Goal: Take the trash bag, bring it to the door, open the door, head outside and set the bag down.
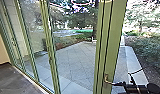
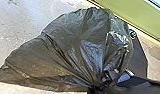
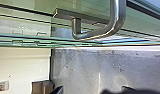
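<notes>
In the head view my right gripper (image 1: 115, 83) is at the lower right, close to the handle (image 1: 106, 79) on the green-framed glass door (image 1: 114, 42). In the right wrist view the bent metal handle (image 3: 118, 15) looms large, and the right gripper (image 3: 92, 89) has its two dark tips apart, with the handle not between them. The black trash bag (image 2: 71, 47) hangs bunched at its neck in the left wrist view, where my left gripper (image 2: 111, 76) is shut on it. Whether the door stands ajar I cannot tell.
Glass panels with green posts (image 1: 51, 50) run along the left. Beyond the glass lie a paved yard (image 1: 76, 60), a pale kerb (image 1: 133, 62) and bushes (image 1: 151, 50). A dark indoor floor (image 1: 13, 80) meets a cream wall (image 1: 1, 50).
</notes>
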Robot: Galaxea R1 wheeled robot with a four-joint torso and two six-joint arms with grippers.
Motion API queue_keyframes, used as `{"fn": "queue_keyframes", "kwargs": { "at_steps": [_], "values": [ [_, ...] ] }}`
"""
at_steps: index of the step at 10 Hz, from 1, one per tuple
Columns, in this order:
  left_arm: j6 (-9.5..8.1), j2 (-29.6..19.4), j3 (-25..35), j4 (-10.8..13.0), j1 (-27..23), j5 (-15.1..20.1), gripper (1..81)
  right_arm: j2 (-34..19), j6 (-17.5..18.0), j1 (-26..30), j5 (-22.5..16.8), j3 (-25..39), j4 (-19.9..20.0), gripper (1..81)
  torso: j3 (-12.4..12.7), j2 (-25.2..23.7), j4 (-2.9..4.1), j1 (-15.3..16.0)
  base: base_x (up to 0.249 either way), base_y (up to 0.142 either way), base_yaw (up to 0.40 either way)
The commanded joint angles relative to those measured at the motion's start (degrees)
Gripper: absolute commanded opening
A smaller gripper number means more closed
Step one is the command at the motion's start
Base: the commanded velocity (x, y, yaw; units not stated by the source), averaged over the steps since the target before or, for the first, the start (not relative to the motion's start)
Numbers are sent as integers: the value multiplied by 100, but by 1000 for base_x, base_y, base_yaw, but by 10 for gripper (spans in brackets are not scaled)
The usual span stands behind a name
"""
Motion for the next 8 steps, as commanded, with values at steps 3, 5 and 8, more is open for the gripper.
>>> {"fn": "queue_keyframes", "kwargs": {
  "at_steps": [3, 5, 8],
  "values": [
    [-20, -18, -13, -48, -399, 242, 10, 73, 325, 838, -245, -658, 172, 811, 0, 2, 0, 2, 0, 0, 0],
    [-20, -1, -13, -48, -399, 242, 10, 161, 412, 917, -236, -755, 172, 811, -2, 2, 0, 2, 0, 0, 0],
    [-20, 17, -13, -48, -399, 242, 10, 538, 772, 829, -236, -991, 163, 811, -2, 2, 0, 2, 0, 0, 0]
  ]
}}
